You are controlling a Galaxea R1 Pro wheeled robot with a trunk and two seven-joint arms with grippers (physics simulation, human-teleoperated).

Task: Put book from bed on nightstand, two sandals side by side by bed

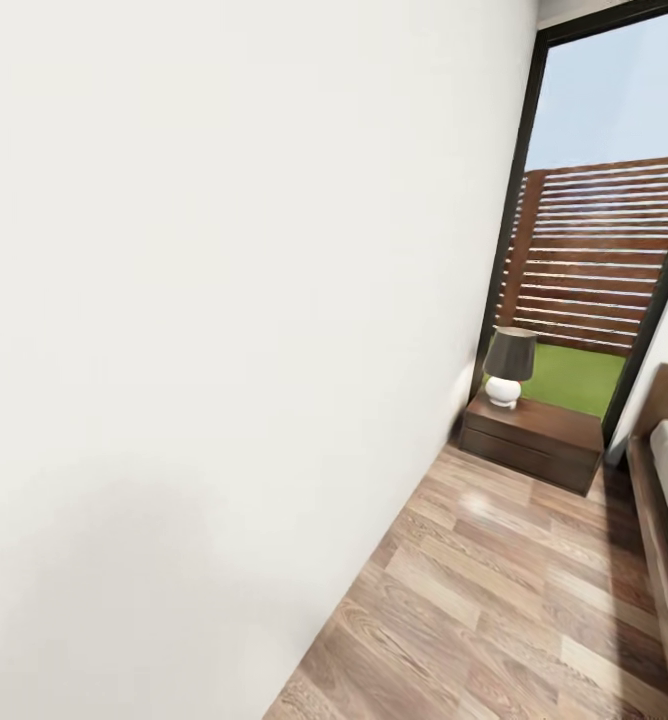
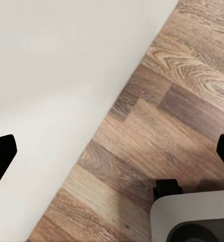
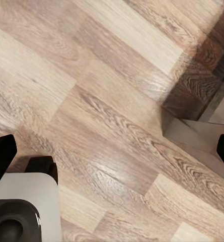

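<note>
The nightstand, low and dark brown, stands in the far corner by the wall. The bed shows at the right edge as a dark wood frame, a strip of off-white mattress and a piece of headboard. The book and the sandals are out of view. In the left wrist view my left gripper is open over bare floorboards next to the wall, its black fingertips far apart. My right gripper is open too, with only wood floor between its fingertips.
A white wall is very close on the left. A table lamp with a dark shade stands on the nightstand. Behind it a tall glazed opening shows a slatted fence and grass. Wood floor runs between wall and bed. My grey base is below.
</note>
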